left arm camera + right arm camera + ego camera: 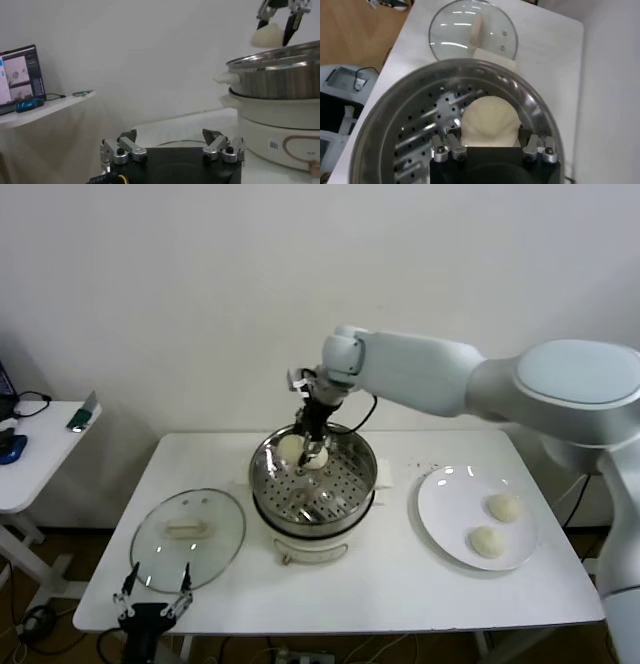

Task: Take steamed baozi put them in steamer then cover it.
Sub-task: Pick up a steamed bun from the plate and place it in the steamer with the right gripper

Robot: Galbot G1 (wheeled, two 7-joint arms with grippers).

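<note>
One smooth dough bun [490, 121] clenched between the right gripper [316, 452] jaws, above the perforated steel steamer [350, 484].
Two buns [495, 524] on a round white plate [440, 499]; left gripper [152, 604] spread wide, near the glass lid [188, 536].

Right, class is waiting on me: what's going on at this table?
The right pincer holds a baozi over the steamer, at its far side. No other bun lies inside yet. Two more buns wait on the white plate. The glass cover lies on the table beside the steamer. The left pincer waits open at the table's near edge.
</note>
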